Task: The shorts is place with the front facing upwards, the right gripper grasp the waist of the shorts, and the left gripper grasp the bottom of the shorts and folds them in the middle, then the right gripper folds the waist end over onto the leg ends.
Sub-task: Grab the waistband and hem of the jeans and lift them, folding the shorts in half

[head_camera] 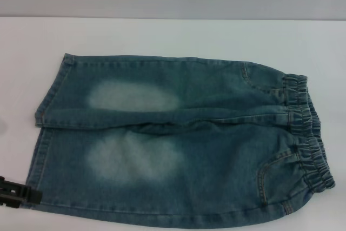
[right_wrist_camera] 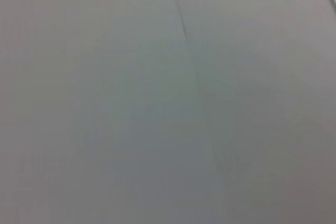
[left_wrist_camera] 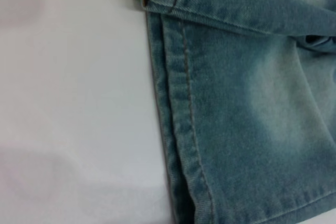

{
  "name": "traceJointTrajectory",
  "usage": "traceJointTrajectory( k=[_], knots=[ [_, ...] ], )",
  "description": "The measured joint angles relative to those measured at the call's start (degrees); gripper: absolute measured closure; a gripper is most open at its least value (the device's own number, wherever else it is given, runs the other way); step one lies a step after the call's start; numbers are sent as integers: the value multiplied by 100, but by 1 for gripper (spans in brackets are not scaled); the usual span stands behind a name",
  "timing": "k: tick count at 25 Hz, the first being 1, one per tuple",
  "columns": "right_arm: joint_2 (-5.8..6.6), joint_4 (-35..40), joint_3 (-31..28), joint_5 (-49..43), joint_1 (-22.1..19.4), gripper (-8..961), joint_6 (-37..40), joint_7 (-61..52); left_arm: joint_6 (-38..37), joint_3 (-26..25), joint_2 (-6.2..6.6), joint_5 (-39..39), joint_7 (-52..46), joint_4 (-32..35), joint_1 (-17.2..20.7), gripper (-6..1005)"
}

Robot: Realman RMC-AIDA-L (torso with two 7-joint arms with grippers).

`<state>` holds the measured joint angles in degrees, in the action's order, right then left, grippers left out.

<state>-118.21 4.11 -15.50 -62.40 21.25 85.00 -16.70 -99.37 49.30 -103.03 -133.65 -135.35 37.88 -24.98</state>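
The shorts (head_camera: pixel 178 144) lie flat on the white table, front up, with pale faded patches on both thighs. The waist of the shorts (head_camera: pixel 308 133), a ruffled elastic band, is at the right. The bottom of the shorts (head_camera: pixel 40 150), two straight stitched leg ends, is at the left. My left gripper (head_camera: pixel 19 193) shows as a black tip at the lower left edge, right beside the corner of the near leg's hem. The left wrist view looks down on that hem (left_wrist_camera: pixel 181 119), with its double stitching. The right gripper is out of view, and its wrist view shows bare grey wall.
The white table (head_camera: pixel 162 36) extends behind and to the left of the shorts, and its far edge meets a grey wall. Bare tabletop (left_wrist_camera: pixel 73 103) lies beside the hem, and the right wrist view shows plain grey wall.
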Motion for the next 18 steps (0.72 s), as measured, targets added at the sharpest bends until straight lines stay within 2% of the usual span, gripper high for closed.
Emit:
traceJointTrajectory(
  k=[18],
  knots=[
    [0,2,21,0,-8,363,-10,0,-112,-114,-88,-2,54,27,-158,159]
  ],
)
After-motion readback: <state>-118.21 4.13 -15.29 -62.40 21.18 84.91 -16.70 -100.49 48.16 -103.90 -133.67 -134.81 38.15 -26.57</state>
